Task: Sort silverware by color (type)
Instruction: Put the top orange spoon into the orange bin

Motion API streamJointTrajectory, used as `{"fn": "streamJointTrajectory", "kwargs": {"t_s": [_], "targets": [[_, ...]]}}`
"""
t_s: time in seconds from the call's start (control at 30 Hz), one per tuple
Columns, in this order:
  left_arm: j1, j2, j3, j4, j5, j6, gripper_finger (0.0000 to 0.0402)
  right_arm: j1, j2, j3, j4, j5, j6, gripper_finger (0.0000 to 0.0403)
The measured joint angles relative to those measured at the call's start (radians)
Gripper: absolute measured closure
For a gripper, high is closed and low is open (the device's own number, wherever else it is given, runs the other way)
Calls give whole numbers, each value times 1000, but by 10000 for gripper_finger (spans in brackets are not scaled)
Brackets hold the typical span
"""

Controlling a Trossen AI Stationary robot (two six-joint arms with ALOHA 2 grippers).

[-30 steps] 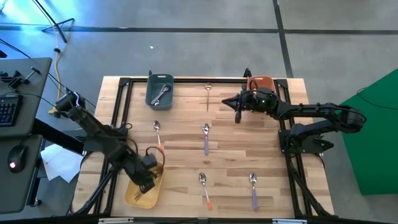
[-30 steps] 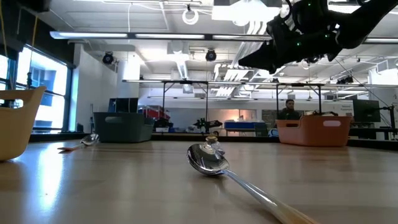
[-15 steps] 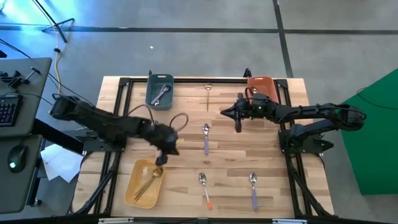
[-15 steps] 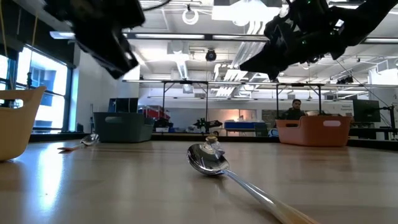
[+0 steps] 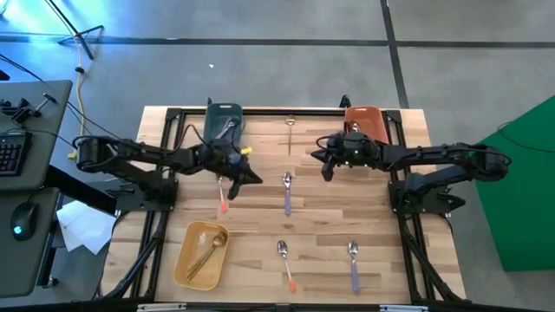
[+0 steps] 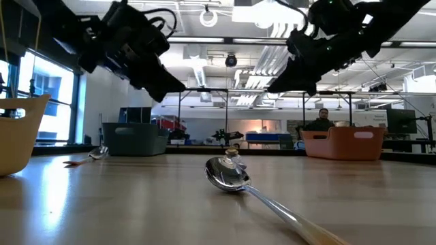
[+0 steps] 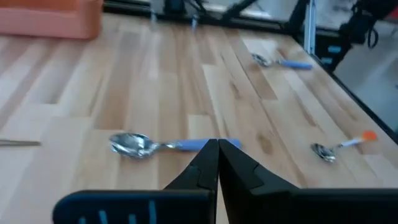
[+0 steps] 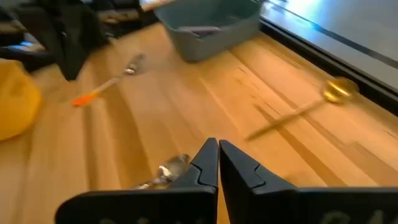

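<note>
Silverware lies flat on the wooden table: a purple-handled spoon (image 5: 287,192) at the middle, an orange-handled spoon (image 5: 221,196) partly under my left arm, a gold spoon (image 5: 290,130) near the far edge, and an orange-handled spoon (image 5: 285,261) and a purple-handled spoon (image 5: 353,260) near the front. Gold pieces (image 5: 206,251) lie in the yellow bin (image 5: 186,264). My left gripper (image 5: 253,179) hangs shut above the table, left of the middle purple spoon (image 7: 160,145). My right gripper (image 5: 326,172) hangs shut to that spoon's right, nothing in it.
A grey bin (image 5: 224,120) stands at the far left, partly under my left arm. An orange bin (image 5: 368,118) stands at the far right behind my right arm. Black frame rails run along the table's edges. Bare wood lies between the spoons.
My left gripper has swung from over the yellow bin toward the table's far edge and middle, turning as it went, and now hangs beside the middle purple spoon. My right gripper has turned a little, staying almost in place. The silverware has not moved.
</note>
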Motion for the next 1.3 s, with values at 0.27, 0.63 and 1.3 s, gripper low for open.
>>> {"fn": "streamJointTrajectory", "kwargs": {"t_s": [0.27,0.63,1.3], "targets": [[123,15,-86,131,46,-14,401,87,0,71,-127,114,121,403],[182,15,-169,291,47,-85,401,180,95,142,-153,261,225,354],[260,15,-158,292,-33,-230,401,-194,262,204,-43,-165,-197,395]]}}
